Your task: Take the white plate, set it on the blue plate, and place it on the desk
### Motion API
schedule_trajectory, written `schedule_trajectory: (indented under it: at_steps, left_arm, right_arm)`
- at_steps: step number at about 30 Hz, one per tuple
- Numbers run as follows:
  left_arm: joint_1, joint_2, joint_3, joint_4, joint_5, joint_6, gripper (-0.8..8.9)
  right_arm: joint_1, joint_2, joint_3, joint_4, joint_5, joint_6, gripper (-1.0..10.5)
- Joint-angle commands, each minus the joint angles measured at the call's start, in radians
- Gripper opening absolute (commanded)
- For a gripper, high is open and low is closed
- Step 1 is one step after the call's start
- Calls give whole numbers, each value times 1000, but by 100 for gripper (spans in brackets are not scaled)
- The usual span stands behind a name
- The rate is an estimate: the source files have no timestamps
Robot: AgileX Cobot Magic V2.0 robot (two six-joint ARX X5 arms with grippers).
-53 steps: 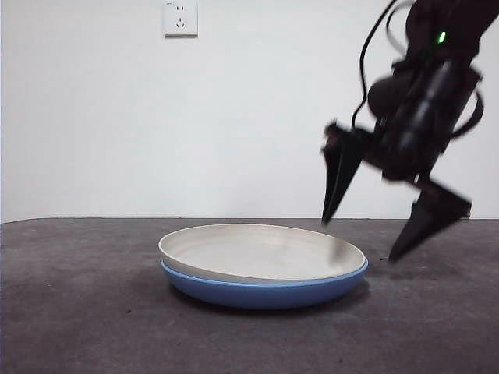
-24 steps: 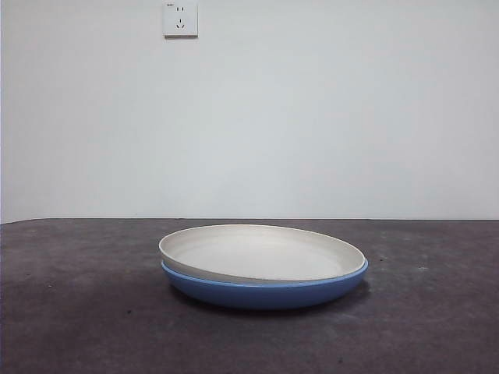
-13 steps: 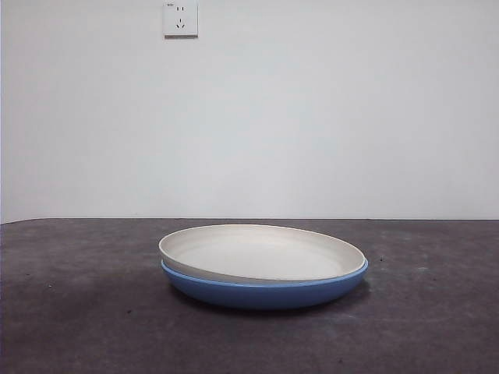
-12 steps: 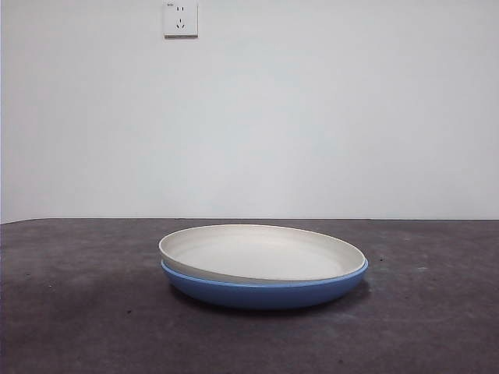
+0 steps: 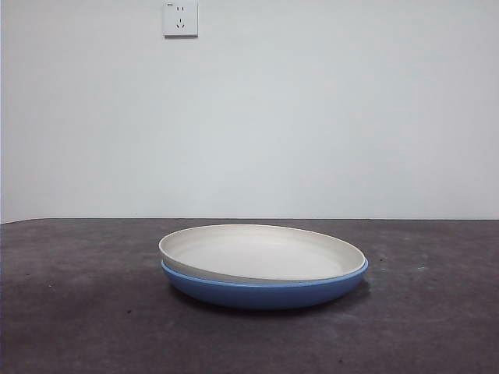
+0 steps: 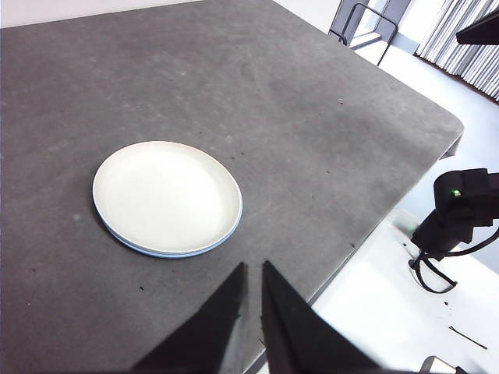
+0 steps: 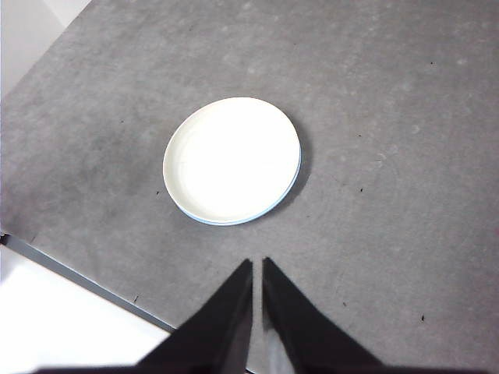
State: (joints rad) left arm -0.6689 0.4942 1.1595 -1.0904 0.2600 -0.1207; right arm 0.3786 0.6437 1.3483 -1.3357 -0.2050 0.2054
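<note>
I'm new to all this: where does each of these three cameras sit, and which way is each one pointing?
Front view: low, near table height, looking level across the desk at the white plate stacked on the blue plate; no robot part shows.
Left wrist view: high on the left arm, looking down; the left gripper, nearly closed, rises at the bottom.
Right wrist view: high on the right arm, looking down; the right gripper, nearly closed, rises likewise.
All three share the stacked plates.

The left gripper has two matte black jaws, each a long wedge narrowing to a sharp tip. The right gripper has the same pair. The other arm is black, with a green light and black cables.
</note>
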Motion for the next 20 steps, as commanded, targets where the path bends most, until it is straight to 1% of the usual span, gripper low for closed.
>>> schedule_trajectory:
  at_steps: [1, 3, 5, 6, 8, 10, 11, 12, 13, 15, 17, 20]
  left_arm:
    - [32, 0, -11, 33, -2, 6, 29]
    - [96, -10, -68, 95, 37, 9, 27]
    - [193, -38, -167, 208, 51, 35, 28]
    - [235, -57, -225, 294, 48, 54, 28]
    - [318, -109, -368, 517, 46, 63, 28]
    - [397, -172, -529, 730, 46, 94, 28]
    - [428, -198, -596, 800, 44, 94, 28]
    - [461, -229, -671, 869, 30, 93, 28]
    - [491, -258, -743, 921, -7, 90, 28]
    - [538, -303, -859, 986, -107, 84, 28]
    - [578, -336, -951, 1025, -180, 56, 28]
    - [620, -369, -1033, 1027, -265, 19, 28]
  right_arm:
    - [5, 7, 17, -44, 3, -10, 18]
    - [4, 8, 17, -45, 3, -10, 18]
    - [5, 7, 17, -45, 3, -10, 18]
    - [5, 7, 17, -45, 3, -10, 18]
    - [5, 7, 17, -44, 3, -10, 18]
    - [5, 7, 17, -45, 3, -10, 18]
    - [5, 7, 17, -45, 3, -10, 18]
    - [5, 7, 17, -45, 3, -10, 18]
    - [4, 7, 17, -45, 3, -10, 18]
    - [4, 8, 17, -44, 3, -10, 18]
    - [5, 8, 17, -45, 3, -10, 18]
    - [5, 7, 17, -45, 4, -10, 18]
